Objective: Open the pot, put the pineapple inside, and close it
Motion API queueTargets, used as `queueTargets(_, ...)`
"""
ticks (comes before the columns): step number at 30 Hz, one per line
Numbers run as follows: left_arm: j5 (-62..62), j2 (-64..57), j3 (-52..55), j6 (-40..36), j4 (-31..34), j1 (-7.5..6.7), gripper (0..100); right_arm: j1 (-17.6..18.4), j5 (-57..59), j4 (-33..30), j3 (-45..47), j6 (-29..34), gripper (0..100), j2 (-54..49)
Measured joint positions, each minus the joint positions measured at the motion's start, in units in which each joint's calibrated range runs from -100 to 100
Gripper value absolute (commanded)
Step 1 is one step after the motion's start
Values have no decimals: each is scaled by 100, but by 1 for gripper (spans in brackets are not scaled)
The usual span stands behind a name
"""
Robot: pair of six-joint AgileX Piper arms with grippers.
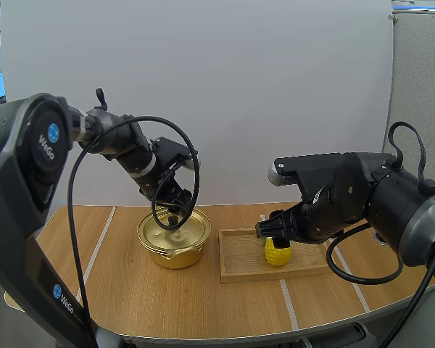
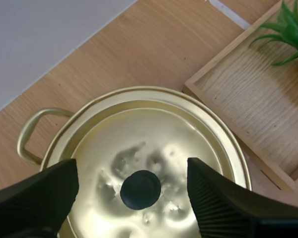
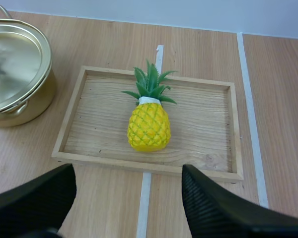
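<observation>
Hovering left of centre, the left gripper (image 1: 175,209) gaped empty over the lidded gold pot (image 1: 175,251), while the right gripper (image 1: 274,230) gaped empty above the yellow, green-crowned pineapple (image 1: 278,254).

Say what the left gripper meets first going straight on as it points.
The left gripper would likely meet the black round knob of the gold metal lid, between its open fingers.

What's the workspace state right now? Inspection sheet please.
surface: wooden table, pale tape lines.
job's things: gold pot with lid on; pineapple lying in wooden tray, right of the pot.
clutter: nothing seen.
grippers: left gripper over the lid's knob, jaws open; right gripper over the tray near the pineapple, jaws open.
cables: black ones looping along both arms.
surroundings: white panel behind the table.
</observation>
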Motion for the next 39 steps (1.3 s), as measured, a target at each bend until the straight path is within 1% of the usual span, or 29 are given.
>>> queueTargets(5,0,208,0,-56,105,0,100,0,0,0,0,0,100,0)
queueTargets(28,-94,475,-20,-93,118,0,100,0,0,0,0,0,100,0)
queueTargets(29,-44,475,-20,-93,118,0,84,0,0,0,0,0,100,0)
queueTargets(30,6,475,-20,-93,118,0,52,0,0,0,0,0,100,0)
queueTargets(31,64,475,-20,-93,118,0,30,0,0,0,0,0,100,0)
queueTargets(32,120,475,-20,-104,118,0,3,0,0,0,0,0,100,0)
queueTargets(33,212,475,-20,-114,118,0,1,0,0,0,0,0,100,0)
queueTargets(39,324,452,-59,-135,105,0,2,0,0,0,0,0,100,0)
